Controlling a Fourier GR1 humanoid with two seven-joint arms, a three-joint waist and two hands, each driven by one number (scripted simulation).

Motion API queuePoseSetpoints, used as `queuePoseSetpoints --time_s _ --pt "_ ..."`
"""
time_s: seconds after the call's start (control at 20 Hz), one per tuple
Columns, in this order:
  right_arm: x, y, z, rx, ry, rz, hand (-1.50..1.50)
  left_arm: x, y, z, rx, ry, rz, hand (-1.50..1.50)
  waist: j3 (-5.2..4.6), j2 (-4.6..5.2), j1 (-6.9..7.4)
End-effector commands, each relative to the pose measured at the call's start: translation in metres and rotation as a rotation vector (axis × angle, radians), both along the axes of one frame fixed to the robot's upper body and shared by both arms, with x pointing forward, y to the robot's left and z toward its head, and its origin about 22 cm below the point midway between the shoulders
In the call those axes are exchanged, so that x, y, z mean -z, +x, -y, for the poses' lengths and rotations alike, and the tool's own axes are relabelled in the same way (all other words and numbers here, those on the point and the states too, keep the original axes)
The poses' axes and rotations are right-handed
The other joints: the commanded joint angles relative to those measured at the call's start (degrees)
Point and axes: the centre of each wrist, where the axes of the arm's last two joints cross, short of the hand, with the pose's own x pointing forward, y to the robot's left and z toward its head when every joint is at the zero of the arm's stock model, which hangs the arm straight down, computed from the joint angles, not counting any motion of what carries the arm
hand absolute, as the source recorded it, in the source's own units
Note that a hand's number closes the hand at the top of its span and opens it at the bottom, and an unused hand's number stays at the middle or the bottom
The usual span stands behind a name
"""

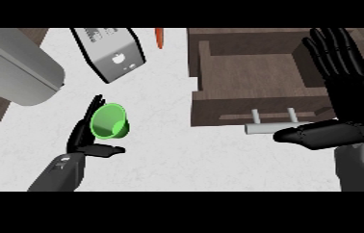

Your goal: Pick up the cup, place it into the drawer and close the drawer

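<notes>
While drawer (252, 73) gapes, left hand (89, 131) sits open around green cup (110, 121).

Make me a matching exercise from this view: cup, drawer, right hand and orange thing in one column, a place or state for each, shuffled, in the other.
1 cup
2 drawer
3 right hand
4 orange thing

a pulled open, nothing inside
b top edge, between appliance and drawer
c green, at the left hand
d open, over the drawer's right side

Pairs: 1c, 2a, 3d, 4b
</notes>
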Motion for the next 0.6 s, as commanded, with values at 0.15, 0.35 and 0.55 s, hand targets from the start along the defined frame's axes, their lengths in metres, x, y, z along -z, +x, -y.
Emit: queuePoseSetpoints --time_s 0.15,0.35,0.55 --pt "-0.003 0.007 0.008 0.011 0.007 0.021 -1.50 -0.007 0.012 0.004 0.050 -0.072 0.058 -1.50 -0.02 0.19 -0.23" --pt "0.001 0.008 -0.002 0.014 -0.004 -0.005 -1.50 -0.013 0.018 0.001 0.124 -0.183 0.075 -1.50 0.03 -0.02 0.50" --pt "-0.001 0.001 0.005 0.022 -0.013 -0.003 -1.50 -0.004 0.016 0.033 0.136 -0.166 0.165 1.50 0.00 0.00 -0.16"
